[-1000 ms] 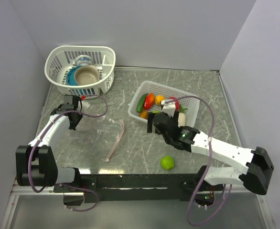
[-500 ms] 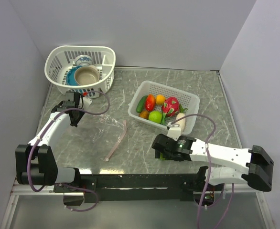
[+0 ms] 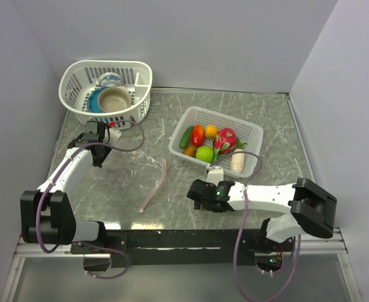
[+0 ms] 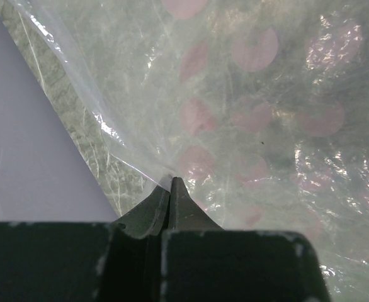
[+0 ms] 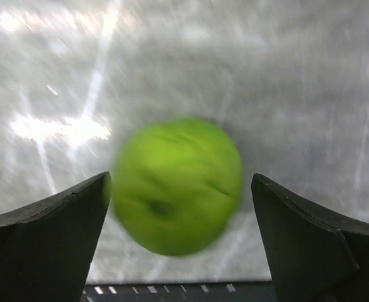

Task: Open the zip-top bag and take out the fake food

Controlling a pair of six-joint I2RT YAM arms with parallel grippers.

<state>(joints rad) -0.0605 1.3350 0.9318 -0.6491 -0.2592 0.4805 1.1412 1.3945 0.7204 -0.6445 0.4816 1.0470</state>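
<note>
The clear zip-top bag (image 3: 144,165) lies flat on the table left of centre, its pink zipper strip (image 3: 154,185) along the right edge. My left gripper (image 3: 97,143) is shut on the bag's left corner; in the left wrist view the closed gripper (image 4: 170,180) pinches the dotted bag (image 4: 254,126). A green round fake fruit (image 5: 177,185) sits on the table between the fingers of my open right gripper (image 5: 181,179), untouched. From above, the right gripper (image 3: 201,195) hides that fruit. Other fake food, including a dragon fruit (image 3: 226,138) and a cucumber (image 3: 186,136), fills a white basket (image 3: 252,131).
A second white mesh basket (image 3: 77,72) with bowls and a cup stands at the back left, close behind my left gripper. Grey walls close off the left, back and right. The black base rail (image 3: 172,238) runs just in front of my right gripper.
My right arm has swung from over the food basket down to the near table and now straddles the green fruit. The left gripper and the bag have barely moved.
</note>
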